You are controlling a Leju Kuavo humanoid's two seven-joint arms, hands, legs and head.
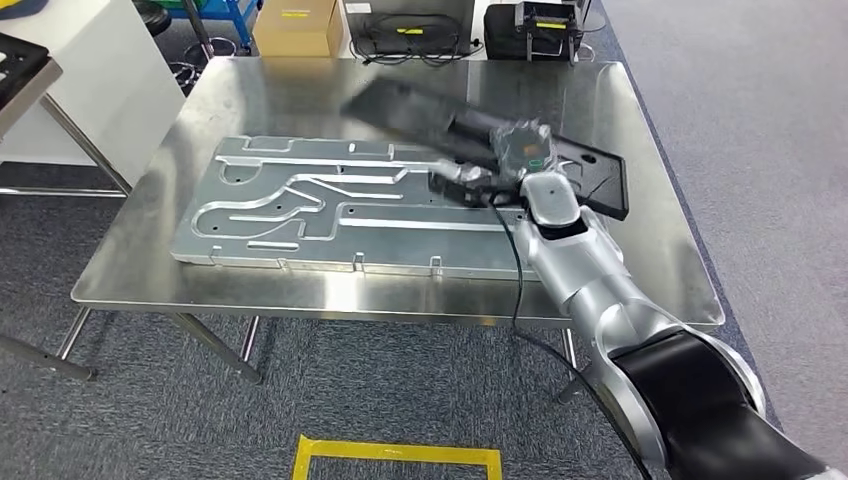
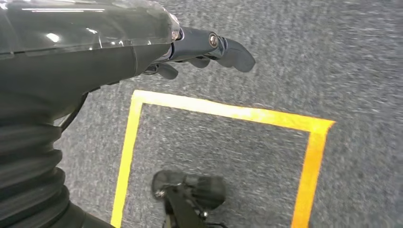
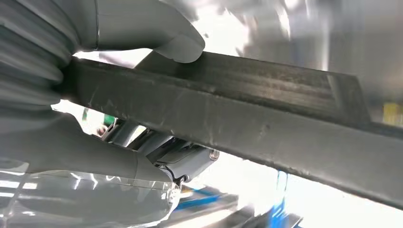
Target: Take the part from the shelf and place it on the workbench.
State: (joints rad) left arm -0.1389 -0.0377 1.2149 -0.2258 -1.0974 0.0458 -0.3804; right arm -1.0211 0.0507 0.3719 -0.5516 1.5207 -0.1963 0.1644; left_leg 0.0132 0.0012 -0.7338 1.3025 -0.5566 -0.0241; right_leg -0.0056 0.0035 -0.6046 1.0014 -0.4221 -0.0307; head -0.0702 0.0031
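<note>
Part (image 1: 420, 110) hung tilted over the surface (image 1: 650, 250) at two o'clock, gripped by the right hand (image 1: 480, 175); setting down remained. Left hand (image 2: 209, 50) hung empty, fingers loosely apart.

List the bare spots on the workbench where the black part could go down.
Workbench: a bare strip along the far edge, beyond the grooved metal plate; another at the left edge. The middle is crowded by the plate, and the right hand holds the black part over the right side.
</note>
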